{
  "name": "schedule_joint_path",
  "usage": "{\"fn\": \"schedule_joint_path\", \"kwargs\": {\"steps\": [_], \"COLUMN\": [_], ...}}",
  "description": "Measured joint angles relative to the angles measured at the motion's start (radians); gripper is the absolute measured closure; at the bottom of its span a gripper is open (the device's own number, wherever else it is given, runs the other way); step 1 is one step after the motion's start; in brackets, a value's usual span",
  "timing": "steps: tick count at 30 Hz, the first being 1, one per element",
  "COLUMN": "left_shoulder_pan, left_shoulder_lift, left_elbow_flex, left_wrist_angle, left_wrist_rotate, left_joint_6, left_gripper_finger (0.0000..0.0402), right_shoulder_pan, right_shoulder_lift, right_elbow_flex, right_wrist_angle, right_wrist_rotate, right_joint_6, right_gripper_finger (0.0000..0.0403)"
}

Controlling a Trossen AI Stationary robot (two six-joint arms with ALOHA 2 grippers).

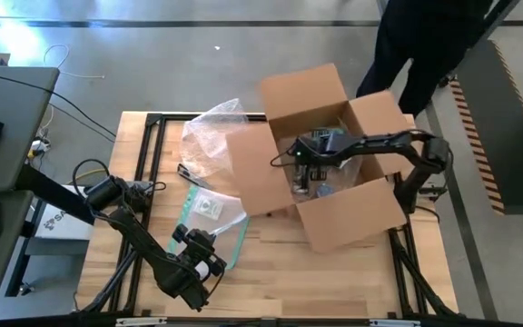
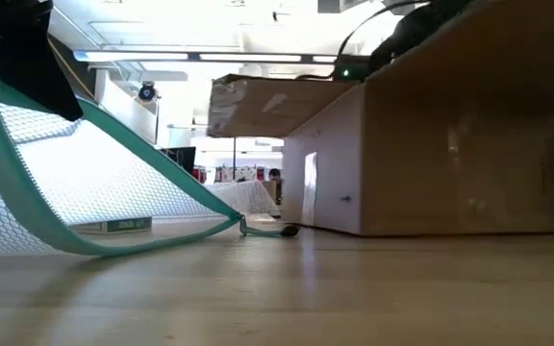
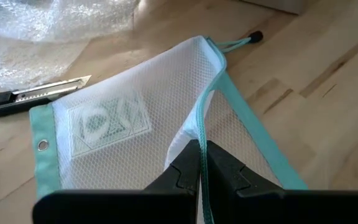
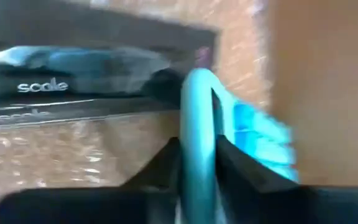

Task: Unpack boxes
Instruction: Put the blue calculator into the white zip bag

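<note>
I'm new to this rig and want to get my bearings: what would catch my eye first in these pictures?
The open box dominates the table's right half, and the right tool reaches down inside it, pinching a teal item. On the left, the left tool is shut on the teal edge of a mesh pouch, lifting it off the wood. Beyond the pouch lie bubble wrap and a utility knife.

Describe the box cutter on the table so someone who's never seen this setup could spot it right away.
Start at the open cardboard box on the wooden table. Beside it lies crumpled bubble wrap; at the wrap's edge, beside the teal-edged mesh pouch, lies the box cutter. It is the only slim, silver-and-black thing there, hard-edged among soft plastics.
</note>
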Motion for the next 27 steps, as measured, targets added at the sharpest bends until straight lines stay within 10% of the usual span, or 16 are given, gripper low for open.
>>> {"fn": "schedule_joint_path", "kwargs": {"steps": [10,16,27], "left_shoulder_pan": [-0.041,-0.091,-0.125], "left_shoulder_lift": [0.0,-0.001,-0.047], "left_elbow_flex": [0.037,0.092,0.102], "left_wrist_angle": [-0.003,-0.021,-0.063], "left_wrist_rotate": [0.01,-0.024,-0.118], "left_joint_6": [0.0,0.067,0.034], "left_gripper_finger": [0.0402,0.0402,0.0402], "right_shoulder_pan": [0.21,0.516,0.839], "right_shoulder_lift": [-0.384,-0.602,-0.352], "right_elbow_flex": [-0.006,-0.004,-0.003], "right_wrist_angle": [-0.087,0.115,0.789], "right_wrist_rotate": [-0.002,-0.249,-0.56], "right_joint_6": [0.157,0.219,-0.001], "right_gripper_finger": [0.0365,0.0365,0.0365]}}
